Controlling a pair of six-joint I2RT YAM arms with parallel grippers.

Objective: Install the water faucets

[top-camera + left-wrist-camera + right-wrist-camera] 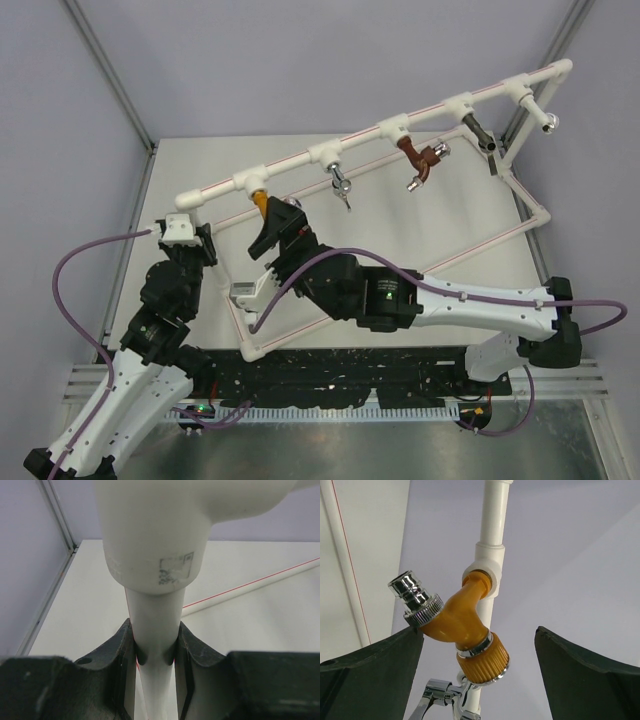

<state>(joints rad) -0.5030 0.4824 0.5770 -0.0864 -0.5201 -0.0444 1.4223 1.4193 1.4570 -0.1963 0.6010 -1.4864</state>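
Observation:
The orange-yellow water faucet [460, 622] hangs from the leftmost white tee fitting [487, 575] of the pipe frame, its chrome nozzle [412, 595] pointing up left and its ribbed orange cap [485, 662] pointing down. In the top view the faucet [261, 203] shows just below the pipe. My right gripper [479, 630] is open, with a finger on each side of the faucet and the left one close under the chrome collar. It also shows in the top view [277, 224]. My left gripper [155, 652] is shut on the frame's white pipe [155, 615], below an elbow fitting [155, 535].
The white pipe frame [400, 125] runs diagonally across the table. A silver tap [341, 186], a reddish-brown tap [420, 160], a dark grey tap [483, 138] and a silver end tap [549, 122] hang from it. The left gripper [203, 243] holds its left leg.

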